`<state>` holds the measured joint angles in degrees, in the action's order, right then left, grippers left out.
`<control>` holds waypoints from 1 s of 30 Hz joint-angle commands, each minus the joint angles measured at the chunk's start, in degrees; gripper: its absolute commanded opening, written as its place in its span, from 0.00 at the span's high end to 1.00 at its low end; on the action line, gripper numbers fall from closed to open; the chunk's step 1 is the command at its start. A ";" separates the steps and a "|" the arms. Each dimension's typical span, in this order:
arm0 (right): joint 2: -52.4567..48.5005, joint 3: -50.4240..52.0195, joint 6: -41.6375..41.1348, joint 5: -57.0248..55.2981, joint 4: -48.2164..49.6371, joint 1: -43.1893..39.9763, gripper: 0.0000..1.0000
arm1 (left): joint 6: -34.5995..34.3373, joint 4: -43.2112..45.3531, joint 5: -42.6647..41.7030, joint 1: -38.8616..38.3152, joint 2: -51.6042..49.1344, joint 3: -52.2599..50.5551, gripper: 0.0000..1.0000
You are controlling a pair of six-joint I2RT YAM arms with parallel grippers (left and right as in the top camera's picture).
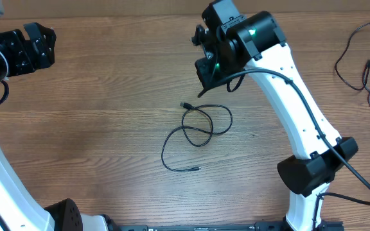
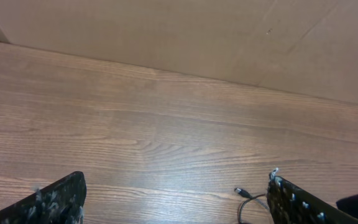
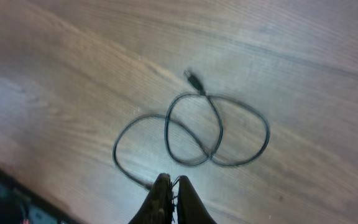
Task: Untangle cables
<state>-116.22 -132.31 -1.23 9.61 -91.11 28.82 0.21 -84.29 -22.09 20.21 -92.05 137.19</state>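
A thin black cable (image 1: 198, 128) lies in loose crossing loops at the table's middle, one small plug (image 1: 185, 104) at its far end and the other end (image 1: 194, 169) toward the front. My right gripper (image 1: 204, 77) hovers just beyond the loops, shut and holding nothing. In the right wrist view the pressed-together fingertips (image 3: 173, 183) hide part of the cable (image 3: 219, 134) below. My left gripper (image 1: 42, 43) is far off at the back left, open. Its wrist view shows wide-apart fingers (image 2: 55, 199) with only the plug (image 2: 241, 192) near the right finger.
Another thin black cable (image 1: 365, 67) lies in loose curves at the table's right edge, apart from the middle one. The right arm's white links (image 1: 300, 122) cross the right half of the table. A plain wall (image 2: 197, 31) stands behind the table.
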 commanded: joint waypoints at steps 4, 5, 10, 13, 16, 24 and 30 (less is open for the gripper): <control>-2.08 4.70 0.15 -3.54 4.70 -0.72 0.40 | 1.16 -0.96 -0.42 -0.44 0.63 0.22 0.08; -2.40 5.97 0.15 -3.54 5.46 -0.72 0.29 | 1.16 -1.05 -0.42 -0.42 0.63 0.22 0.08; -2.86 14.73 0.20 -3.54 12.41 -0.72 0.27 | 1.16 -1.01 -0.42 -0.42 0.63 0.22 0.08; -2.86 21.79 0.59 -3.52 18.58 -0.72 0.28 | 1.16 -1.01 -0.39 -0.42 0.63 0.22 0.09; -2.86 28.68 0.61 -3.30 23.82 -0.59 0.31 | 1.18 -1.01 -0.39 -0.42 0.63 0.22 0.09; -2.86 42.51 1.70 -2.86 31.47 -0.55 0.31 | 1.18 -1.03 -0.39 -0.42 0.63 0.22 0.11; -2.86 48.24 1.73 -2.01 36.48 -0.55 0.31 | 1.16 -1.40 -0.39 -0.42 0.63 0.22 0.12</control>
<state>-118.80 -86.59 0.05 6.66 -56.60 28.45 0.23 -85.58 -22.11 20.21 -92.05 137.19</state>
